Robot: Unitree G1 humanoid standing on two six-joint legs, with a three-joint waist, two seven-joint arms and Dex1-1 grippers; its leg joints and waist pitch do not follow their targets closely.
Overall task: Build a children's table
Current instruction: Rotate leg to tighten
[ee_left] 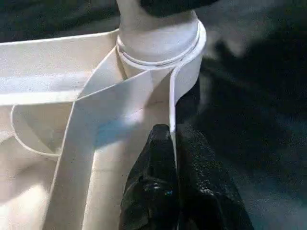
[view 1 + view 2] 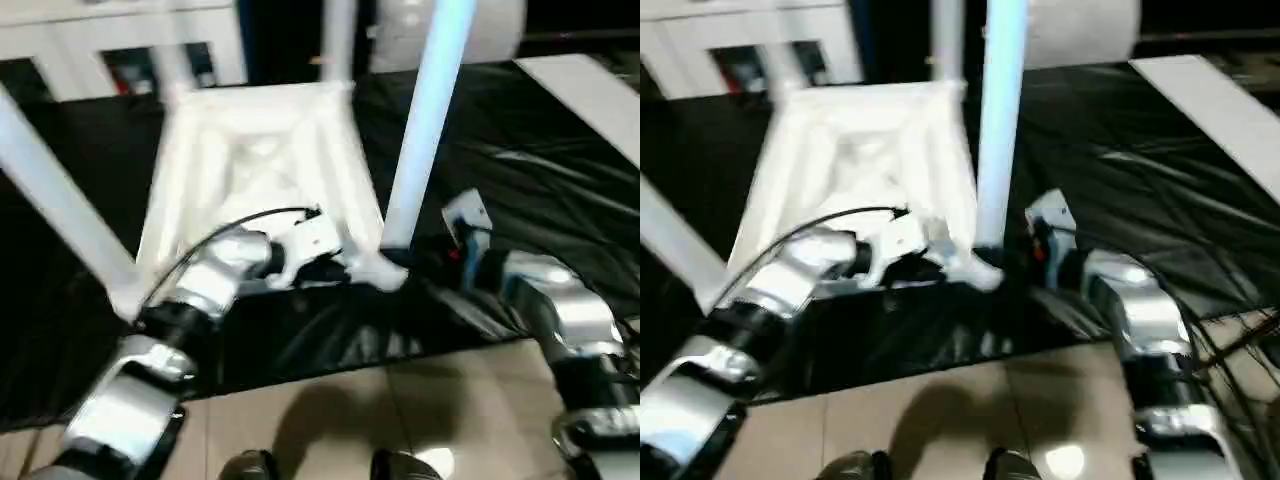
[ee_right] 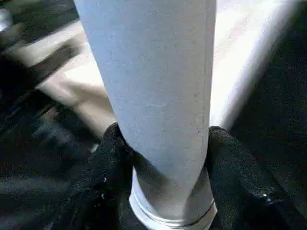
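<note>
The table (image 2: 262, 160) under my hands is smooth white plastic, faintly glossy along its thin ribs. The leg (image 3: 153, 96) looks the same, matt and finely scuffed, with a moulded ring at its base. My fingers (image 1: 158, 191) are black with a grainy, rubbery skin. My forearms (image 2: 215, 275) are polished silver metal. The cover (image 2: 520, 160) is wrinkled, shiny black sheeting, and the floor (image 2: 380, 420) is glossy tile.

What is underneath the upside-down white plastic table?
The upside-down white plastic table lies on a wide black cover, which shows all around it. Whatever lies directly beneath the tabletop is hidden by the tabletop itself, and what the cover rests on is hidden too.
</note>
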